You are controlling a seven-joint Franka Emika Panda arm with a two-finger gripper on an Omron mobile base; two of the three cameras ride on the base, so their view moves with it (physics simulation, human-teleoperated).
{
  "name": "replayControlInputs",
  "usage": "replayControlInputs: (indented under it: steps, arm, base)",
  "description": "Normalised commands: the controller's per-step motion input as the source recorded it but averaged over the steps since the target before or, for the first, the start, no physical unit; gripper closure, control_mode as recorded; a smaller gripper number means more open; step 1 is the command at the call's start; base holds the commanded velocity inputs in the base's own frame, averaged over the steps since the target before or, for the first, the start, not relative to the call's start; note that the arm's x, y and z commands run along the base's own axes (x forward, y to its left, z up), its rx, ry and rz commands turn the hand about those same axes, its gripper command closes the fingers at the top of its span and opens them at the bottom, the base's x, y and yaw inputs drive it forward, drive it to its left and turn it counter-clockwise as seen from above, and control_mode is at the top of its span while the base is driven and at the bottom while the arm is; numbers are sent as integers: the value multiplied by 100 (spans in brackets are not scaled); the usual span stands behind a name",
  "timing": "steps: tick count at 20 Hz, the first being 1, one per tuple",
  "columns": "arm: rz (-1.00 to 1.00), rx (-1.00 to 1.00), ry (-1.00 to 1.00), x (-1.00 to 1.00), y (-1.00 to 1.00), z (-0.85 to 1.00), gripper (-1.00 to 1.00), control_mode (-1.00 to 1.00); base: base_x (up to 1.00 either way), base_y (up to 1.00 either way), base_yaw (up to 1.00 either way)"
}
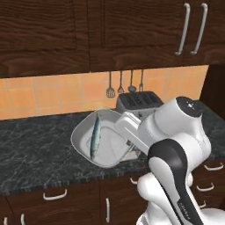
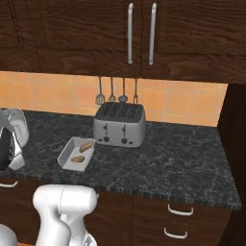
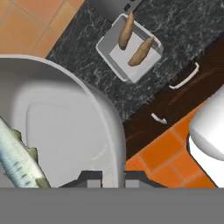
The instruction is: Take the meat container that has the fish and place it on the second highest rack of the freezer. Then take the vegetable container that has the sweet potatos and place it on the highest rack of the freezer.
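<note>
A: Hand view: where was the fish container [image 3: 65,127]?
B: Lifted off the counter [image 1: 30,140], tilted, the gripper [image 3: 113,178] clamped on its rim, fish [image 1: 95,136] inside.
A: The sweet potato container [image 2: 76,154]?
B: On the counter beside the toaster [image 2: 120,125].

Almost nothing here can be read; the one candidate is a small pale marking on the dark segment of the robot arm [image 1: 184,205] in the left base view (low on the link, running along its length), which may be lettering but is too small and blurred to make out; the toaster [image 2: 120,125], cabinets and containers carry no readable text, label or number.
</note>
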Motion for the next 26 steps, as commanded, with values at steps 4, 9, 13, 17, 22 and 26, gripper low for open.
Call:
replayControlInputs:
  steps: [4,9,13,17,22,26]
  arm:
    - [0,0,0,0,0,0,100,100]
    - [0,0,0,0,0,0,100,100]
    - [0,0,0,0,0,0,100,100]
    - [0,0,0,0,0,0,100,100]
    - [0,0,0,0,0,0,100,100]
    - [0,0,0,0,0,0,100,100]
  base:
    - [-78,32,-38]
    - [-43,33,-61]
    - [-54,46,-76]
    - [-61,37,-79]
    - [-37,9,-85]
    - [-4,0,-84]
